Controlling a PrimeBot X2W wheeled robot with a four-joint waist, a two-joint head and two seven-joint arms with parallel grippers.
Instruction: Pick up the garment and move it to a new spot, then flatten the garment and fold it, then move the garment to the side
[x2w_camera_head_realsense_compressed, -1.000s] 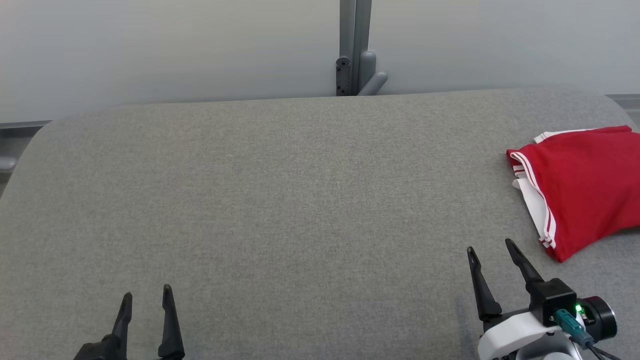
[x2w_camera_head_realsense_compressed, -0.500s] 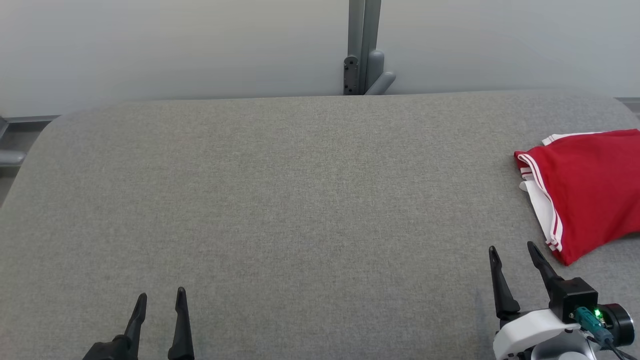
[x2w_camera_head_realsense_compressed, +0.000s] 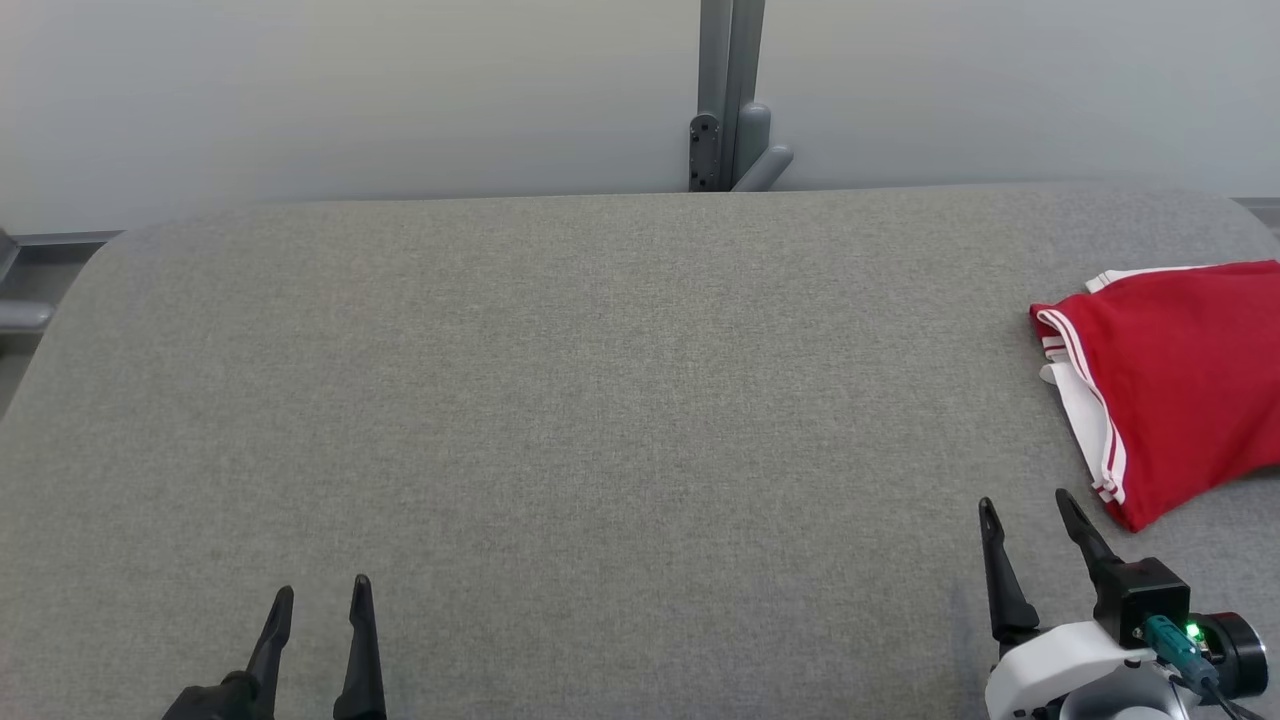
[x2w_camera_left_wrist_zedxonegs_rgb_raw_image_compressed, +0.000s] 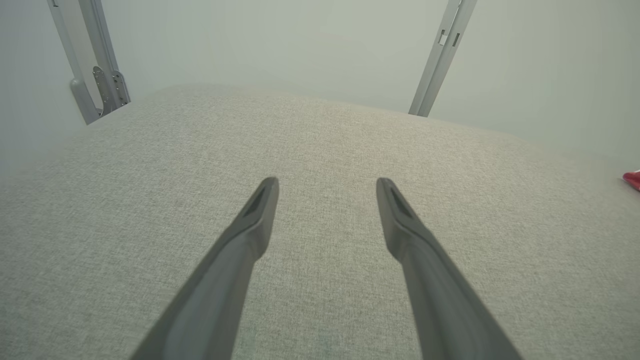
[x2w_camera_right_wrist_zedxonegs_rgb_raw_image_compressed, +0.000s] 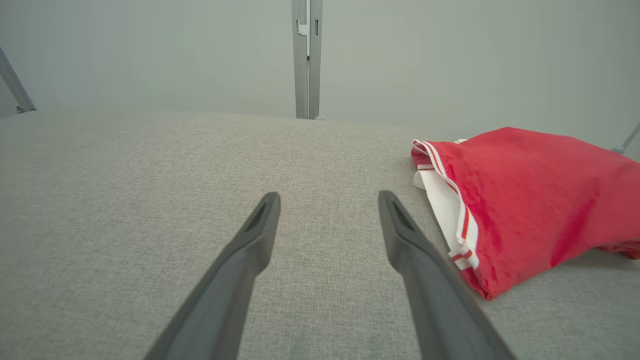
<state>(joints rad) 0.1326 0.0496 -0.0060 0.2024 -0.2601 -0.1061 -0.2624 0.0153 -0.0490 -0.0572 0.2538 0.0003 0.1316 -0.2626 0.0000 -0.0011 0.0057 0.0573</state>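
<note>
Grey padded table (x2w_camera_head_realsense_compressed: 560, 400): over the last second the head camera and both grippers drifted slightly, and nothing on the table moved. Red garment (x2w_camera_head_realsense_compressed: 1170, 380) lies folded at the table's right side, untouched. Right gripper (x2w_camera_head_realsense_compressed: 1025, 500) near it, left gripper (x2w_camera_head_realsense_compressed: 322, 588) well apart, both spread and empty; task looks finished.

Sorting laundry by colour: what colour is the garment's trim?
Garment trim: white with red stripes; right wrist view.
</note>
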